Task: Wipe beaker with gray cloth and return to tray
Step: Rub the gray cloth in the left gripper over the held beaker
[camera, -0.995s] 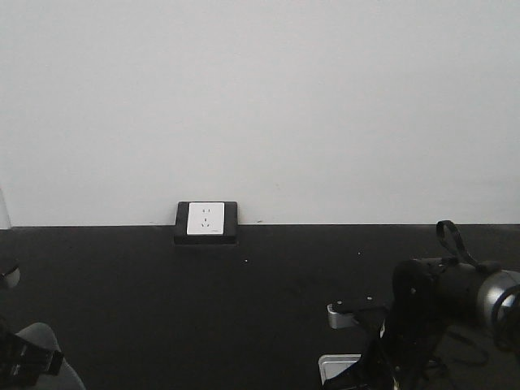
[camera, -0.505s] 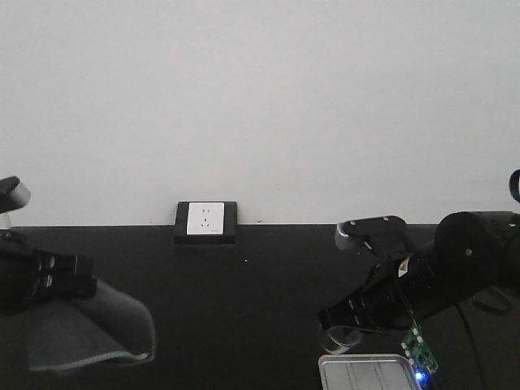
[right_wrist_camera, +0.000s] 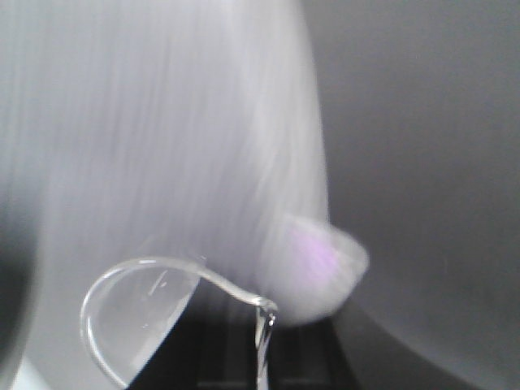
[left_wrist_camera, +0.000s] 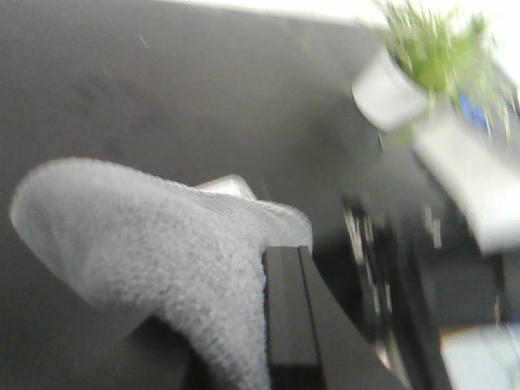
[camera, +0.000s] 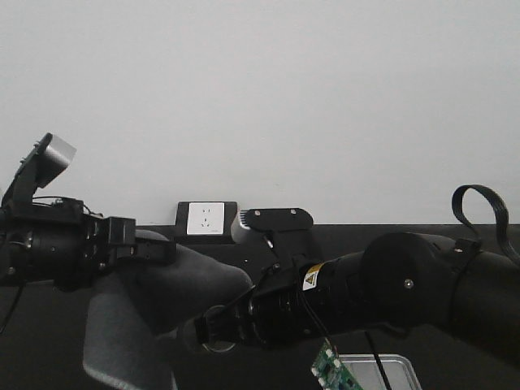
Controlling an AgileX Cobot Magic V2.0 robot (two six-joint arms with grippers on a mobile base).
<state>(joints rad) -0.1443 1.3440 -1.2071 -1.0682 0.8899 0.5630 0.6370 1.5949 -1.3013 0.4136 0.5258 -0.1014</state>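
The left gripper (camera: 159, 249), reaching in from 9 o'clock in the front view, has its jaws clenched on the cloth (camera: 166, 296), which hangs in a loose gray fold above the counter (camera: 349, 237). The right gripper (camera: 213, 330), coming in from 3 o'clock, has its jaws grasping the beaker (right_wrist_camera: 140, 315) and holds it against the cloth's lower edge, near centre. The right wrist view is blurred but shows the clear rim and spout at 7 o'clock, with cloth filling the space behind and a purple patch showing. The tray (camera: 392, 367) lies at 5 o'clock. An outlet (camera: 205, 218) sits at the wall, and a plant (left_wrist_camera: 429, 50) at 1 o'clock in the left wrist view.
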